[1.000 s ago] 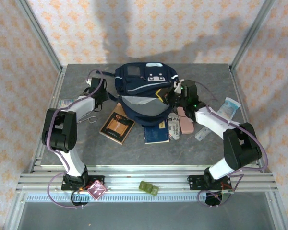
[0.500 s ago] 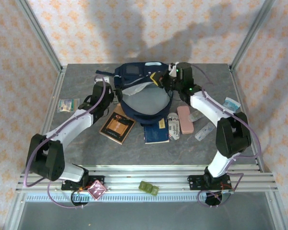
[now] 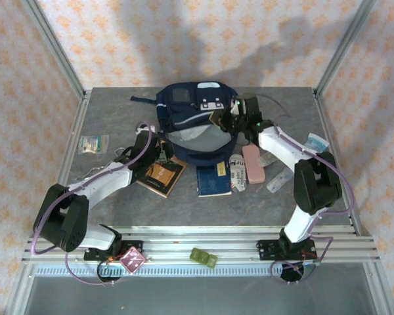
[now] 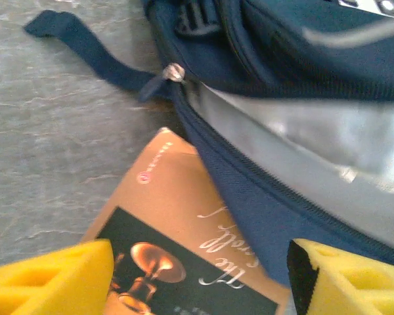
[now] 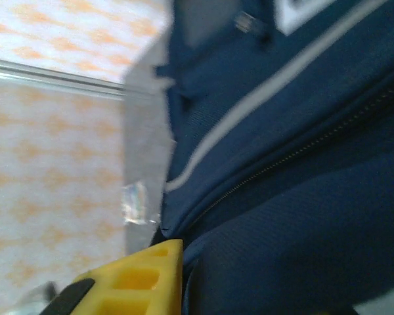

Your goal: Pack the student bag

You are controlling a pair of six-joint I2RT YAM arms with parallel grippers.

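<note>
- I see the student bag (image 3: 192, 118) lying at the far middle of the table (image 3: 105, 118), white stripe facing up.
- Its near edge is unzipped and grey lining (image 3: 198, 136) shows in the mouth.
- My left gripper (image 3: 161, 154) hangs at the bag's near-left corner, over the brown book (image 3: 159, 176).
- On the left wrist camera, its yellow pads (image 4: 59, 275) are spread wide, with nothing between them but the book cover (image 4: 164, 216) and the bag's zipped edge (image 4: 249, 197) below.
- A zipper pull (image 4: 174, 71) and a dark strap (image 4: 79, 46) lie on the table just beyond the book.
- My right gripper (image 3: 223, 121) is at the bag's right side, against the fabric.
- On the right wrist camera, one yellow finger (image 5: 141, 275) sits touching the blue cloth (image 5: 302, 164). The other finger is hidden, so I can't tell whether the jaws are apart or pinching.
- Near the bag's front lie a navy book with a yellow label (image 3: 213, 180), a printed roll (image 3: 236, 172) and a pink case (image 3: 253, 164).
</note>
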